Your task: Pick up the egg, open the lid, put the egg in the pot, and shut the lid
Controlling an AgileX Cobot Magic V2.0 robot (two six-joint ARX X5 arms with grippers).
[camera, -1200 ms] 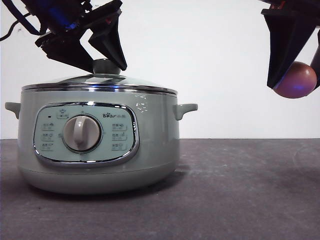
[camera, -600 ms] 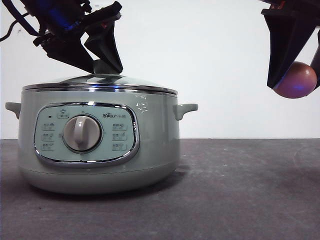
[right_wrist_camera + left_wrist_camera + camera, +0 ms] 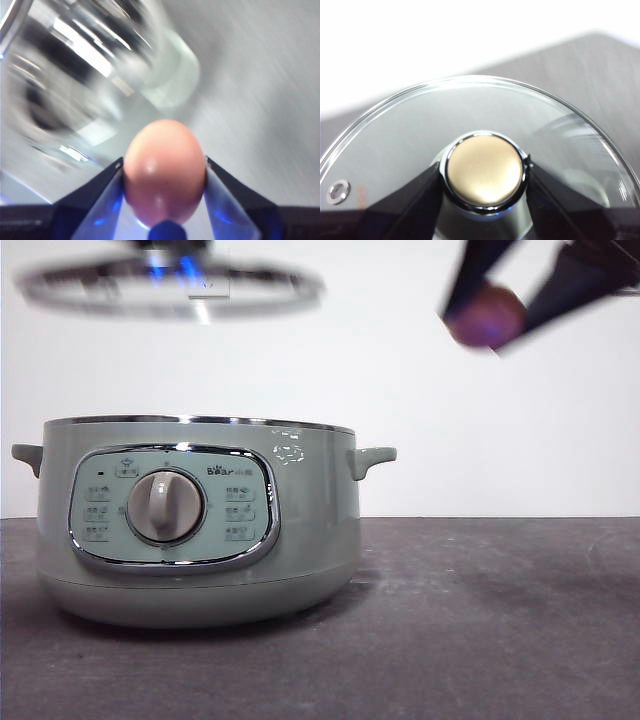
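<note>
Against a white wall, the left gripper (image 3: 482,175) is pinching the lid (image 3: 170,285) above the open pot (image 3: 195,520); the right gripper (image 3: 164,172) is clamping the egg (image 3: 164,170).

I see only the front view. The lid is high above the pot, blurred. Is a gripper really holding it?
Observer: Yes. In the left wrist view the left gripper is shut on the knob of the lid.
Operator: And the blurred reddish thing at the top right?
Observer: That is the egg, clamped between the jaws of the right gripper.
Operator: Is the pot open?
Observer: Yes, the pot has no lid on it.
</note>
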